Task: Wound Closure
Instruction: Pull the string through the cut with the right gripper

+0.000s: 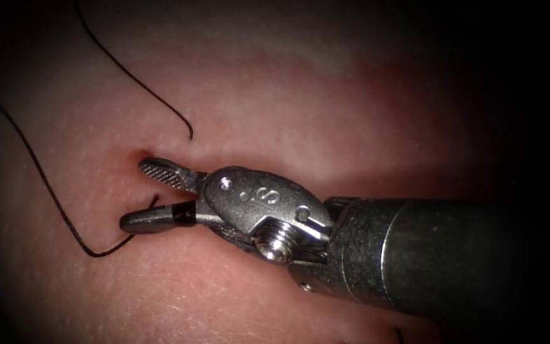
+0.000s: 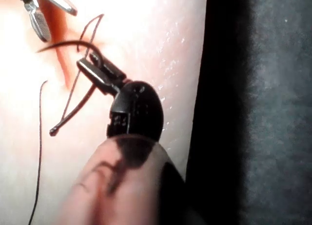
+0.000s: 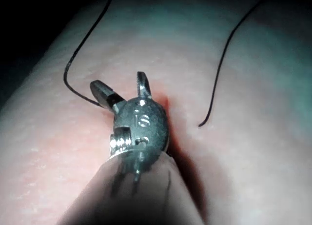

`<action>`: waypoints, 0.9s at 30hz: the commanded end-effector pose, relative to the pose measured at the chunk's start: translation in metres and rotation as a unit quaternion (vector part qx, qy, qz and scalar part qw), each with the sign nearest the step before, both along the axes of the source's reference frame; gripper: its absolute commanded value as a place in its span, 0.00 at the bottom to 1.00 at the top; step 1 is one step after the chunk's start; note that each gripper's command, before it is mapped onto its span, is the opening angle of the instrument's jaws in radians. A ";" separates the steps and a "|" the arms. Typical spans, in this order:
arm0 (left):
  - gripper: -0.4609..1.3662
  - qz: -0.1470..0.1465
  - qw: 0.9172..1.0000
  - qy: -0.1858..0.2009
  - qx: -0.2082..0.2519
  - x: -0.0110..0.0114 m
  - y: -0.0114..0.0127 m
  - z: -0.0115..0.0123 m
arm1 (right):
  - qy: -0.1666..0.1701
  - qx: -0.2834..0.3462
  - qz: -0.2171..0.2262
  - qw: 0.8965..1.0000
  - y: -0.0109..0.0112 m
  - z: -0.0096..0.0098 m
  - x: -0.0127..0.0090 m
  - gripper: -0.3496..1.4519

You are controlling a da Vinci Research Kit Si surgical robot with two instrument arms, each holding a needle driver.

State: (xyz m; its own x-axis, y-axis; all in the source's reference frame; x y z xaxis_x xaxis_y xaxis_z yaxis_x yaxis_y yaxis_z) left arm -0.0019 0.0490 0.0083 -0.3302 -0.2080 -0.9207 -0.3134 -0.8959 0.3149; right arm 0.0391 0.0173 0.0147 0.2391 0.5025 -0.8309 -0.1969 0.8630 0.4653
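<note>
The right tool point(image 1: 140, 194) comes in from the right, its jaws open and holding nothing, straddling the end of the cut point(image 1: 140, 154) in the tissue point(image 1: 326, 108). A dark thread point(image 1: 46, 185) loops on the left side and runs up to the lower jaw. A second strand point(image 1: 136, 79) goes into the skin just above the cut. In the left wrist view the left tool point(image 2: 90, 64) sits at the cut point(image 2: 63, 64), its jaws shut on the curved needle point(image 2: 73, 112), which arcs free above the tissue. The right tool point(image 3: 119, 91) stands open over the red cut.
Red fluid stains the tissue around the cut point(image 2: 56, 20). The right tool's open jaws point(image 2: 46, 12) hang close to the left tool. Thread point(image 2: 39, 137) trails across the pale tissue. A dark cloth point(image 2: 273, 108) lies beyond the tissue's edge.
</note>
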 end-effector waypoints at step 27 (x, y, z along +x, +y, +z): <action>0.06 0.001 1.000 -0.003 0.006 0.0001 0.0000 0.0000 | 0.040 -0.163 -0.100 0.981 -0.0019 0.0066 -0.0002 0.58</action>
State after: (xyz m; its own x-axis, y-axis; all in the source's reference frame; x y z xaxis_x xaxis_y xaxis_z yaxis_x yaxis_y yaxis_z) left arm -0.0019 0.0490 0.0083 -0.3235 -0.1998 -0.9249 -0.3141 -0.8994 0.3042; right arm 0.0393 0.0153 0.0217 0.2336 0.1539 -0.9601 0.0145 0.9867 0.1617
